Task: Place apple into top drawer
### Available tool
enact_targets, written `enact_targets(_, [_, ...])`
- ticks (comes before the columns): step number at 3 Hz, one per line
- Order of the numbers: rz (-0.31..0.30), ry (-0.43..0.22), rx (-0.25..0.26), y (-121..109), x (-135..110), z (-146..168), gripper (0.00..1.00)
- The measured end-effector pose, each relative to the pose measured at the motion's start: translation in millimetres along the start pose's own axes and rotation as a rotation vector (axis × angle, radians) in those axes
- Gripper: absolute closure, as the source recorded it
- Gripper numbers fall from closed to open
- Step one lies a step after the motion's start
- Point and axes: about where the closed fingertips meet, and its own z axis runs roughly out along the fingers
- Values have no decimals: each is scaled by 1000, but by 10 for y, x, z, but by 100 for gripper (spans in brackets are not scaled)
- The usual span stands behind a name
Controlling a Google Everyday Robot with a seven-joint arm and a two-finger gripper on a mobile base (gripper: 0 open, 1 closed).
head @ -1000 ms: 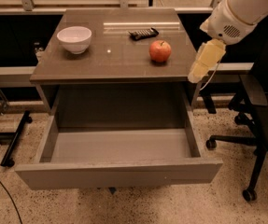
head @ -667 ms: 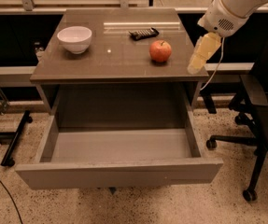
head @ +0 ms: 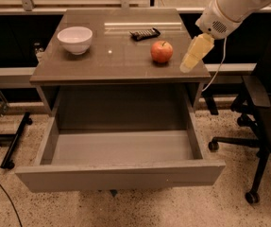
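though near round apple, perhaps rubbery hand

my gripper at 3 o'clock of apple, bare tabletop between; black device at its 11; top drawer open, unblocked.

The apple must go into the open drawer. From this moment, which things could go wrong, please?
1. The gripper hangs just right of the apple, near the right edge of the tabletop. A sideways approach might push the round apple so that it rolls toward the dark flat object behind it.
2. The top drawer stands open below the tabletop's front edge. A release from too high might let the apple bounce on its bare floor.
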Motion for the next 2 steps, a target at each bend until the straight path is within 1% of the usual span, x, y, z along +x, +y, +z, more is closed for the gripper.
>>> enact_targets(1, [30, -52, -11, -60, -133, 204, 0])
enact_targets(2, [81, -134, -30, -124, -229, 399, 0])
